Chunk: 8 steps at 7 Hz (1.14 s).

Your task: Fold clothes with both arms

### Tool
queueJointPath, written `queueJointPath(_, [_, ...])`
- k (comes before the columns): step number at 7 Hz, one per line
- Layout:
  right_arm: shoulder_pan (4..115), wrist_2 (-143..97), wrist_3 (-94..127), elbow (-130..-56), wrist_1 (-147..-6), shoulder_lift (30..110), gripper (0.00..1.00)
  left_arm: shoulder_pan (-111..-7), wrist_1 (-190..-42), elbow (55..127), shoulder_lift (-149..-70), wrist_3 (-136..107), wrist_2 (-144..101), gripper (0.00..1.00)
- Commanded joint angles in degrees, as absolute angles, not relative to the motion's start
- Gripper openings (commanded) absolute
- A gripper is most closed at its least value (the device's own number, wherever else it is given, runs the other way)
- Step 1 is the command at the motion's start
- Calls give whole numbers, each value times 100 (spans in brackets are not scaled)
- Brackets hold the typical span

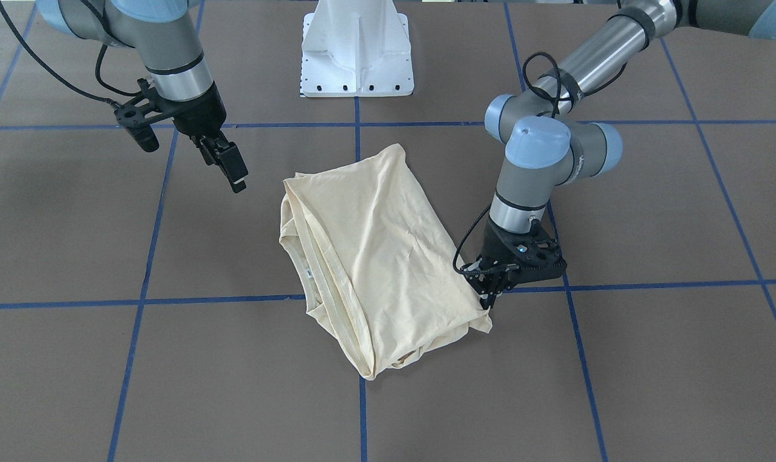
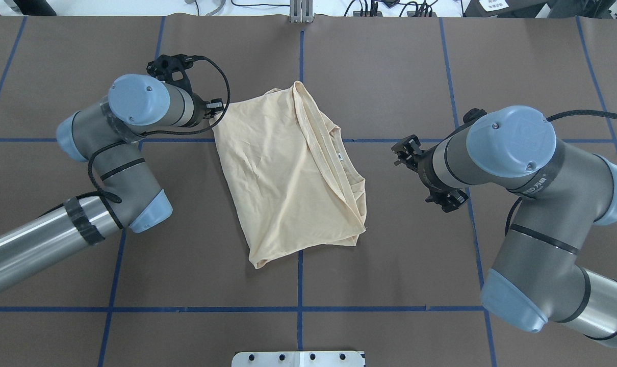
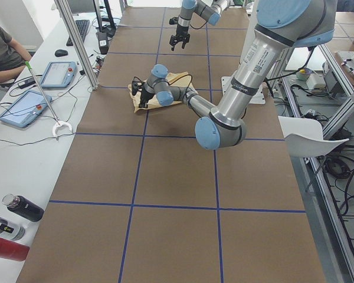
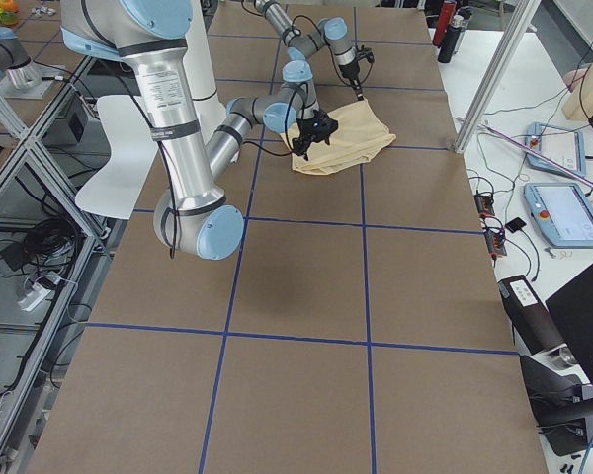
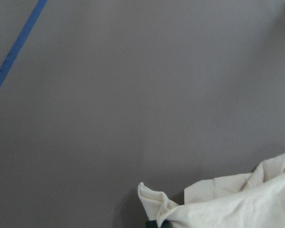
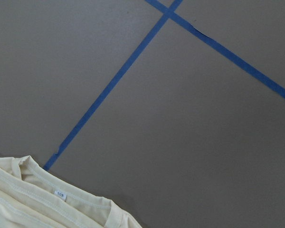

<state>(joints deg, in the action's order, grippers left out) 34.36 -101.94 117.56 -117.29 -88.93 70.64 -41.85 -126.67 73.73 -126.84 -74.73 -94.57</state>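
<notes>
Down at table [image 1: 651, 359] level, my left claw [image 1: 489, 301] is pinched closed on one corner of the shirt [image 1: 375, 250]. Its wrist camera shows that corner puckered up against a dark fingertip. On the other side my right claw [image 1: 231, 170] hangs above the bare table with its fingers apart and nothing in them. It is clear of the cloth and tilted toward it. Between the two claws the pale yellow shirt lies folded into a rough, creased rectangle in the middle of the table, set at a slant. Its ribbed neckline [image 1: 317, 269] and small white label [image 1: 309, 274] run along the edge facing my right claw. The cloth covers a crossing of the blue tape lines [image 1: 221, 299]. Beyond it stands my white base [image 1: 357, 48].
</notes>
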Motion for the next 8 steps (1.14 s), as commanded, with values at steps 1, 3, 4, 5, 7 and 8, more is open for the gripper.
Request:
queueJointPath(1, [3480,-10126,11760,-11550,-8895,6857,100,-4438,-13437,6180,-13262,-7128,-9387,31])
queueJointPath(3, [3472,-10020,11795,-11225,-8842,6506,100,-4465,-13430,6205,-13351,-7128,-9396,40])
queueJointPath(4, [3454,-10020,11795,-10954,-8833,6234,100,-4500,-13369,6370,-13307,-7128,-9465,44])
queueJointPath(5, [3419,-10020,11795,-10681,-8598,6075,100,-4552,-13264,6972,-13002,-7137,-9501,44])
queueJointPath(7, [2947,-9584,12074,-10154,-7772,5934,100,-4562,-12931,8501,-11949,-7145,-9738,44])
queueJointPath(8, [2692,-9502,12076,-10047,-7787,5854,100,-4553,-12581,8699,-11944,-7189,-9730,44])
